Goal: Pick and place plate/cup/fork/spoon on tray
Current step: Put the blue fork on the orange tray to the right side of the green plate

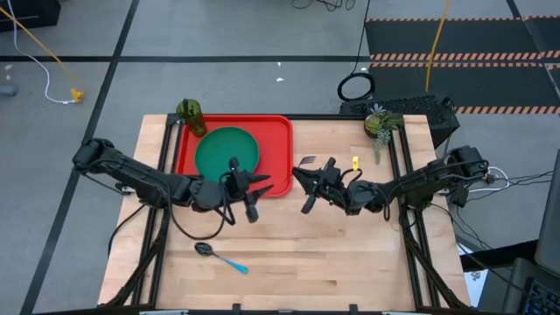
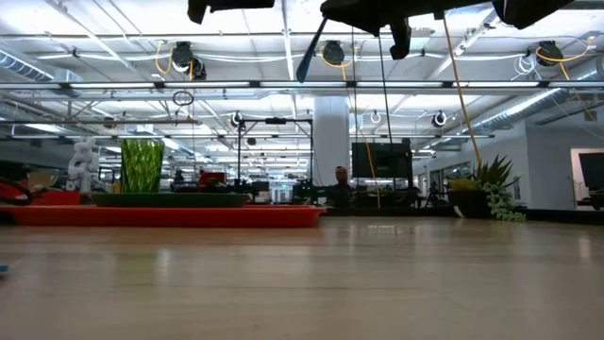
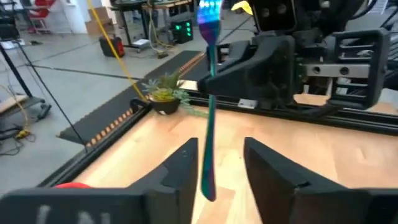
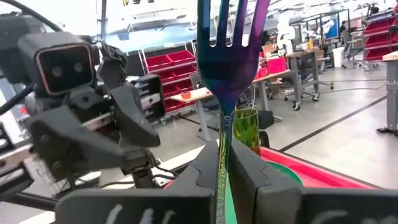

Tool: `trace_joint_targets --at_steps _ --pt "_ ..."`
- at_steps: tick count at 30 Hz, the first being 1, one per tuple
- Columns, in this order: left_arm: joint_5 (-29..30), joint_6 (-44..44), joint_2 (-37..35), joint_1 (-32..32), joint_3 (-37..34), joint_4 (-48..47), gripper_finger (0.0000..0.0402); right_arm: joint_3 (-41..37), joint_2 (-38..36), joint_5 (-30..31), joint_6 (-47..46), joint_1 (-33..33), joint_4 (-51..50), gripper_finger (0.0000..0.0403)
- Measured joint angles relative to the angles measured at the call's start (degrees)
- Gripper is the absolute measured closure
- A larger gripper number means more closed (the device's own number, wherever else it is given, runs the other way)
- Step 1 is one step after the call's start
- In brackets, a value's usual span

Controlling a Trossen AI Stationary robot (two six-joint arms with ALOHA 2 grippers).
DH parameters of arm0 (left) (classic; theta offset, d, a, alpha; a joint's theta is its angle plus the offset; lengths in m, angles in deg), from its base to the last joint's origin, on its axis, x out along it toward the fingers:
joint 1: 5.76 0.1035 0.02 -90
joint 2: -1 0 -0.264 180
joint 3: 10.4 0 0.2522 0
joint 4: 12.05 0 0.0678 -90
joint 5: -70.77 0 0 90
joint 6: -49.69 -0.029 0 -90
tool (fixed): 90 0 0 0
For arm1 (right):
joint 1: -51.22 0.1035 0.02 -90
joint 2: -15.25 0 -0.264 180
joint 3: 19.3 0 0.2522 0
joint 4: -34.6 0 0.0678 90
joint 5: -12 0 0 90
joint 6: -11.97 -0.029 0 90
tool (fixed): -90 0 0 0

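The right end effector [image 4: 225, 171] is clamped on the fork [image 4: 231, 56], holding it upright with the tines up, raised above the table [image 1: 350, 254] near its middle. The left end effector [image 3: 214, 165] faces it from the tray side. Its fingers [image 3: 177, 171] stand apart on either side of the fork handle [image 3: 208, 134], and no contact shows in the left wrist view.

The tray [image 1: 276, 144] lies in the far-left part of the table, against the far edge. The plate [image 1: 219, 149] rests flat inside it. The cup [image 1: 191, 114] stands upright at the tray's far-left corner; the high view does not settle whether it sits inside the rim.

The spoon [image 1: 219, 255] lies flat on the table near the near edge, left of centre, well apart from the tray.

A potted plant [image 1: 378, 124] stands at the far-right corner of the table.
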Motion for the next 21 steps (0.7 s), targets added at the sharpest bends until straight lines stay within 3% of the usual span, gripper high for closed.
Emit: trace_joint_targets --at_steps 6,10,21 --pt "-0.48 0.72 2.53 0.33 0.14 1.1 0.0189 0.0 0.0 0.0 -1.31 0.02 0.31 0.0396" --pt "-0.47 0.12 5.44 1.16 0.05 3.33 0.0157 -0.02 0.55 0.01 -1.63 0.0 1.39 0.0396" --pt "-2.79 -0.37 11.46 5.65 0.07 9.63 0.0158 -0.09 2.54 0.05 -1.54 -0.07 5.13 0.0396"
